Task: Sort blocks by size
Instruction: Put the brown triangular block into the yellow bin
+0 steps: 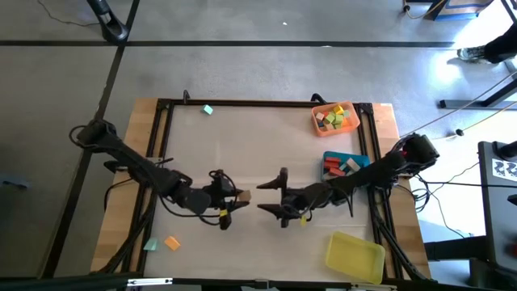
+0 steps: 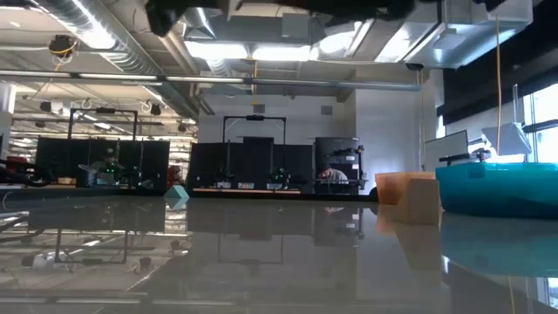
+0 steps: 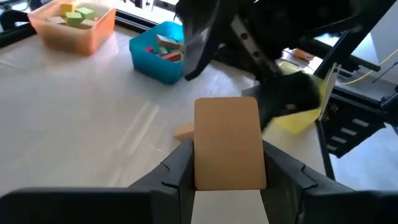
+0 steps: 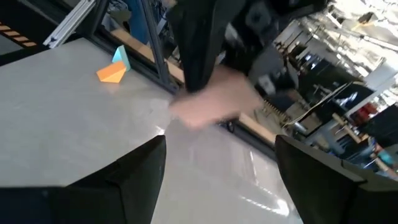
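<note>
My left gripper (image 1: 233, 202) is shut on a tan bar-shaped block (image 3: 227, 143), held above the middle of the table. My right gripper (image 1: 271, 208) is open and empty, facing the left gripper from the table's right side; its own wrist view (image 4: 221, 158) shows the tan block (image 4: 211, 112) blurred just ahead of its spread fingers. Sorted blocks lie in the orange tray (image 1: 317, 121) and in the blue tray (image 1: 329, 156). A loose teal block (image 1: 208, 110) rests on the table near the far edge. An orange block (image 1: 171, 242) and a teal block (image 1: 151, 244) rest near the front left. My left gripper pinches the tan block by its two long side faces (image 3: 200, 168) between its two fingers (image 3: 180, 165). The fingers lie along the block, and its free end (image 3: 227, 109) sticks out past the fingertips toward my right gripper. The block is lifted clear of the table.
A yellow tray (image 1: 355, 257) stands at the front right. A dark metal frame (image 1: 266, 103) runs round the table top. The orange and blue trays (image 2: 497, 187) stand along the right side. The low view shows both arms only at its top edge.
</note>
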Controlling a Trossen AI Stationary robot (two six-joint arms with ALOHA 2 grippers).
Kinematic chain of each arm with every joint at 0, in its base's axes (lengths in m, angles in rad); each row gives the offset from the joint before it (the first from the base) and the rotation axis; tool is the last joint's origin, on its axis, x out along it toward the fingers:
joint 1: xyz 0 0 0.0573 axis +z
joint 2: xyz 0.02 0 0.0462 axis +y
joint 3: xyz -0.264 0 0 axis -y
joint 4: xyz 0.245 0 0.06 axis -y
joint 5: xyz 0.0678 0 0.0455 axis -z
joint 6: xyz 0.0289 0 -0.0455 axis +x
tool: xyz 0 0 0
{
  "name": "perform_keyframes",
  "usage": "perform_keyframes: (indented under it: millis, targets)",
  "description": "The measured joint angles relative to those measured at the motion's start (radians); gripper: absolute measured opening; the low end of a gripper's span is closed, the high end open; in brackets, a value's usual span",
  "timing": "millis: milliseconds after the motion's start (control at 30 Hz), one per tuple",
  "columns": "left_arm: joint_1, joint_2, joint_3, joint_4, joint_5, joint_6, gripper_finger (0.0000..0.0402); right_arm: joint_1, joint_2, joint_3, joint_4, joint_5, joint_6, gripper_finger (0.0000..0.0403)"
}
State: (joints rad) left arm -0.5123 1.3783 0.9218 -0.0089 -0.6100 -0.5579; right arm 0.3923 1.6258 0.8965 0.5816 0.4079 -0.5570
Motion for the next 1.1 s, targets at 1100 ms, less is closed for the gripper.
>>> perform_keyframes:
  millis: [1100]
  targets:
    - [0.066, 0.005, 0.000, 0.131, 0.029, 0.034, 0.0123, 0.000, 0.008, 0.054, 0.020, -0.054, -0.211, 0.0363]
